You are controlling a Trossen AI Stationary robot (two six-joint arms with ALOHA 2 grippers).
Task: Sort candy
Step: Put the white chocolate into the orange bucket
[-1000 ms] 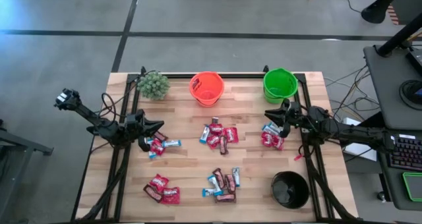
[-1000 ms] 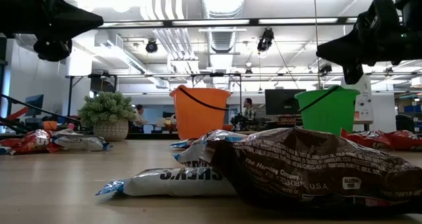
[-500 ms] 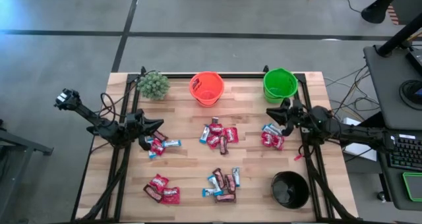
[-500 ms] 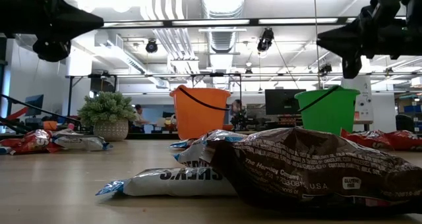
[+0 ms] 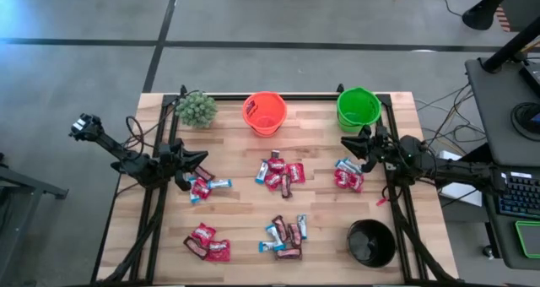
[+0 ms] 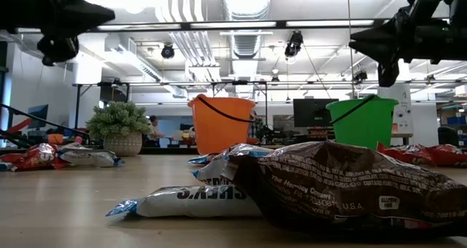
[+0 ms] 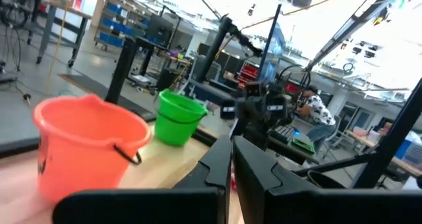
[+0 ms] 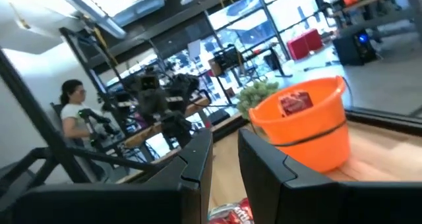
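left end effector (image 5: 199, 160): fingers pressed together, empty, raised, candy pile (image 5: 205, 186) just below its tip | right end effector (image 5: 348, 143): fingers slightly apart, nothing seen between, raised beside green bucket (image 5: 358, 108), candy (image 5: 347, 174) beneath | other candy (image 5: 280, 174) lies between both on table (image 5: 236, 211)

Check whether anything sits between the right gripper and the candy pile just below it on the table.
Nothing visible does. In the high view the right gripper hangs above the table beside the right-hand candy pile, with bare wood around them. The green bucket stands farther back, and the black bucket nearer the front, both off that path.
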